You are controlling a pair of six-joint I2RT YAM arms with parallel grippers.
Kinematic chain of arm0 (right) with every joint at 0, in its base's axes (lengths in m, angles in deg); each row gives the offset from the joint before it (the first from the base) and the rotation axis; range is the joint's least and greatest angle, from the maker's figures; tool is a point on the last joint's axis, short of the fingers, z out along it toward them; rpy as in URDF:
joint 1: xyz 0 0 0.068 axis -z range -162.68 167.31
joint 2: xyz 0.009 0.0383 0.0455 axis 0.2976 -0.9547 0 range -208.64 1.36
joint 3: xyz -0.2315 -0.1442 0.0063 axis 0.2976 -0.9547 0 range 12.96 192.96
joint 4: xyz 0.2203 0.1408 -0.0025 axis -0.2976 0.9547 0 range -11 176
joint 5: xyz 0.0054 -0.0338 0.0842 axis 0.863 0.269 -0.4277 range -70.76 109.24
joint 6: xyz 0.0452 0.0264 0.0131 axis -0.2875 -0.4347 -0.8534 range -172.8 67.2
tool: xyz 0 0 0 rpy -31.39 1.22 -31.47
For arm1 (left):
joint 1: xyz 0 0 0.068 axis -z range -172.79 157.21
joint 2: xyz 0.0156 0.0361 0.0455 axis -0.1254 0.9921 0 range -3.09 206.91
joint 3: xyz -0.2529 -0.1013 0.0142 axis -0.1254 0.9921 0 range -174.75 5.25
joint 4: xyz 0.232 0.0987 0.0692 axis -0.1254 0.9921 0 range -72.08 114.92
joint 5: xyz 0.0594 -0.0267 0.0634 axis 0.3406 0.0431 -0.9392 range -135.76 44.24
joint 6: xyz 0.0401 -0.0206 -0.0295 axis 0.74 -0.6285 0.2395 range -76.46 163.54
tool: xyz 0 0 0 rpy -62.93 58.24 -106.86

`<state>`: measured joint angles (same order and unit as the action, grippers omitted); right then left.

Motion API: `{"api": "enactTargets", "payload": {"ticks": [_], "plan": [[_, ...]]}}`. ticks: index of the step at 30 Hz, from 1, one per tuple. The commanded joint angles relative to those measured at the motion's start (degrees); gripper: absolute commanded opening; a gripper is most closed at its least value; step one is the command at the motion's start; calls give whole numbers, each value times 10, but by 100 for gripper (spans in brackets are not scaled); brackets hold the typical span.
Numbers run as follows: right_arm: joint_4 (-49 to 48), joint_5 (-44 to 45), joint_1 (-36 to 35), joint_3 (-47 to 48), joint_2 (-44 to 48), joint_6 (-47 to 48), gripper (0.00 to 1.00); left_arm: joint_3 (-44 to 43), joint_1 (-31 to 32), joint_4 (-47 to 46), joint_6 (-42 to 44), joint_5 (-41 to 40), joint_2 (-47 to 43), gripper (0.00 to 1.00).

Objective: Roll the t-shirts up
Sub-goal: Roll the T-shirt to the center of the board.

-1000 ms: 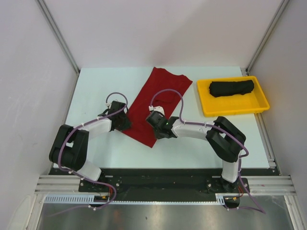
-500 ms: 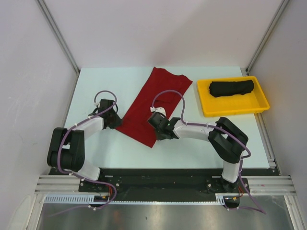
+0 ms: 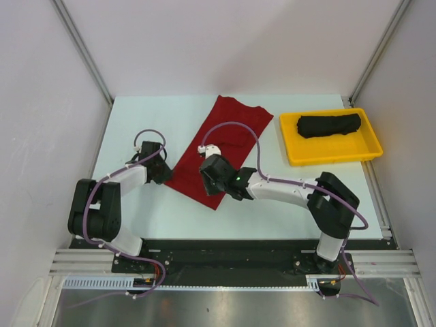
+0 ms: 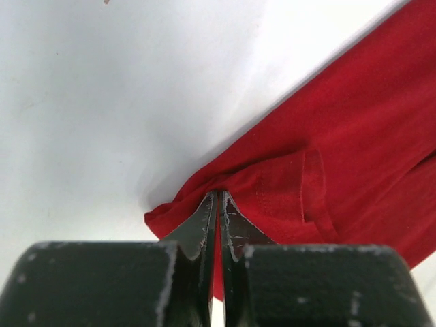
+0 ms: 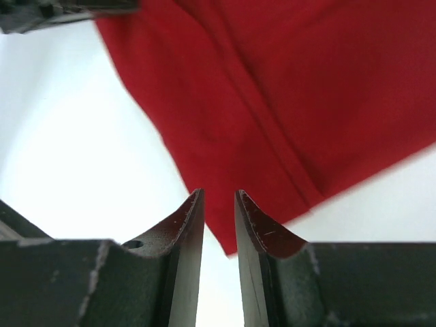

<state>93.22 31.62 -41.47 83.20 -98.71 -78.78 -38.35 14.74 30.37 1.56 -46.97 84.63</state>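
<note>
Room: white panel walls close in three sides, with metal frame posts point(image 3: 82, 51) slanting up at the corners.
Surface: a plain white table point(image 3: 136, 122), matt and bare apart from the cloth, the tray and the two arms reaching over it.
Done: the black t-shirt point(image 3: 328, 125) lies as a compact bundle inside the yellow tray point(image 3: 334, 159) at the far right of the table. It looks rolled and put away, so I judge about half the task finished.
Left to do: the red t-shirt point(image 3: 221, 133) lies flat in the middle of the table, folded into a long strip that slants from the far side toward the near left. No turn of a roll shows in it.
Left gripper point(image 4: 218, 196): closed tight on the near-left corner of the red t-shirt, pinching a small fold of hem at its tips.
Right gripper point(image 5: 219, 195): low over the near corner of the same strip, jaws a narrow gap apart with nothing between them; it holds no cloth.
Stage: as I read it, the near end is only being taken hold of, and the whole roll of the red t-shirt, and likely its placing beside the black one, remains.
</note>
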Motion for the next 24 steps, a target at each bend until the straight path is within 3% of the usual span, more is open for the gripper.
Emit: {"api": "enactTargets", "payload": {"ticks": [1, 8, 15, 24], "plan": [[-81, -38, -5, 39, -45, 26, 29, -9, -7, -8, 4, 2, 13, 6], [-96, -61, -5, 75, -107, 24, 29, -15, -9, -5, -1, 2, 26, 4], [-37, -35, -5, 73, -145, 4, 26, -21, -12, -4, 0, 2, 31, 4], [-9, 15, -16, 22, -92, -17, 24, -21, -23, -7, 0, 7, 35, 4]]}}
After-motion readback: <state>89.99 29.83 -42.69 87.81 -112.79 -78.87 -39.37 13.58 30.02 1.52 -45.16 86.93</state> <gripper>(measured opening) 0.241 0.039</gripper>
